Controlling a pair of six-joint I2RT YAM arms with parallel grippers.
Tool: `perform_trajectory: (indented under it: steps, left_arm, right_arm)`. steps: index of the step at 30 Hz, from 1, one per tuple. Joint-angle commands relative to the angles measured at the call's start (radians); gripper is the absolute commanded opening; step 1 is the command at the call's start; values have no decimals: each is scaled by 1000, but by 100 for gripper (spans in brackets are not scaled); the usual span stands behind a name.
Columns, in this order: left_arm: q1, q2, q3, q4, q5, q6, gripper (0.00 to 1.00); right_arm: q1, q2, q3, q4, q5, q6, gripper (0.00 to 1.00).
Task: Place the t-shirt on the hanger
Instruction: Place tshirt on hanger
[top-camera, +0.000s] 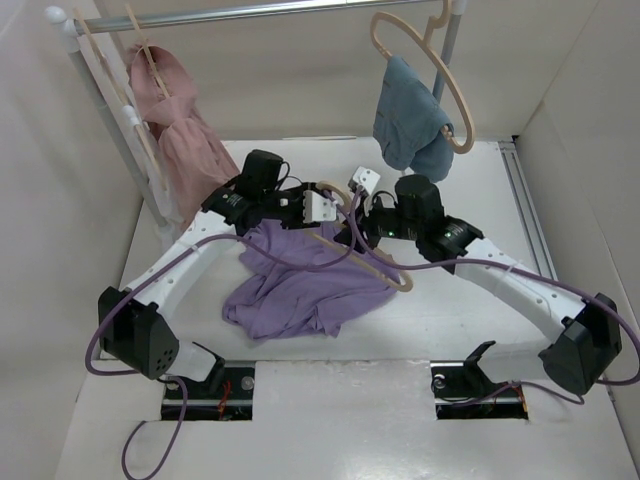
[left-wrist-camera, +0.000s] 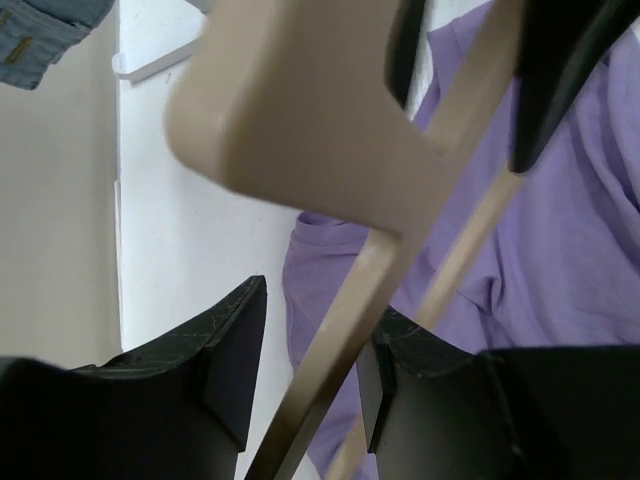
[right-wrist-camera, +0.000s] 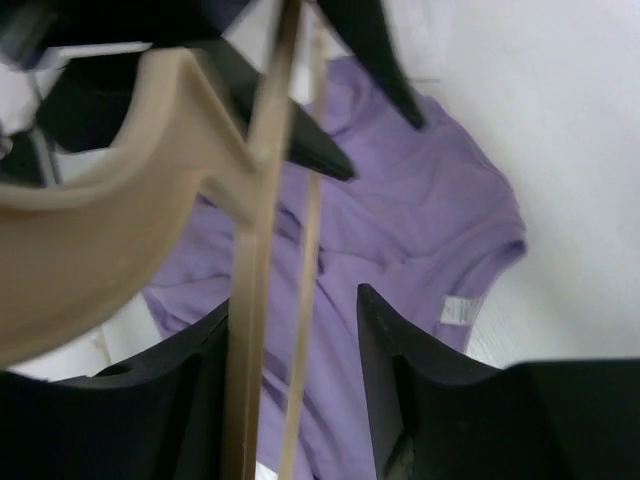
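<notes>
The lavender t-shirt (top-camera: 300, 285) lies crumpled on the white table between the arms. The beige hanger (top-camera: 365, 262) slants over its upper right part, its hook end up between the two grippers. My left gripper (top-camera: 335, 200) is open around a hanger bar. In the left wrist view (left-wrist-camera: 315, 330) the hanger (left-wrist-camera: 300, 120) leans on the right finger, with a gap to the left finger, above the t-shirt (left-wrist-camera: 590, 230). My right gripper (top-camera: 358, 212) is also open. In the right wrist view (right-wrist-camera: 293, 300) the hanger (right-wrist-camera: 90, 230) lies against the left finger, over the t-shirt (right-wrist-camera: 420, 220).
A metal rail (top-camera: 250, 12) spans the back. A dusty-pink garment (top-camera: 180, 130) hangs on a hanger at the left, a blue-grey garment (top-camera: 410, 125) on another at the right. Beige walls close in both sides. Arm bases sit at the near edge.
</notes>
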Motion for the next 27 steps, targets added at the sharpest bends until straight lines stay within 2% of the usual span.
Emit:
perform_trajectory:
  steps: [1, 4, 5, 7, 8, 9, 10, 13, 16, 17, 20, 24, 27]
  left_arm:
    - [-23, -36, -9, 92, 190, -115, 0]
    - [-22, -36, -19, 101, 205, -139, 0]
    - [-22, -36, -28, 112, 214, -156, 0]
    - [-22, -47, -55, 161, 181, -197, 0]
    - [-22, -57, -64, 182, 163, -220, 23]
    - [-22, -58, -73, 202, 143, -265, 38]
    - [-22, -68, -88, 244, 97, -286, 48]
    - [-22, -77, -98, 291, 40, -375, 73]
    - [-22, -77, -108, 318, 12, -424, 87]
    - [-22, -77, -119, 330, 3, -438, 100]
    - [-22, -77, -128, 374, -28, -522, 100]
    - [-22, -87, -128, 504, -193, -676, 100]
    - [-22, -87, -128, 535, -253, -722, 100]
  right_arm:
    - [34, 16, 42, 189, -40, 23, 46]
    - [34, 16, 42, 200, -18, 55, 9]
    - [34, 7, 33, 200, -18, 67, 0]
    - [34, -18, 7, 200, 17, 78, 0]
    - [25, -30, -15, 200, 32, 89, 0]
    - [12, -54, -27, 200, 32, 122, 0]
    - [-4, -64, -39, 200, 31, 138, 0]
    - [-81, -76, -93, 200, -16, 177, 0]
    - [-106, -87, -131, 191, -27, 187, 0]
    - [-106, -87, -143, 191, -27, 187, 0]
    - [-144, -87, -144, 149, -27, 187, 0]
    - [-207, -78, -119, 7, 81, 153, 0]
    - [-216, -78, -110, -55, 141, 133, 0]
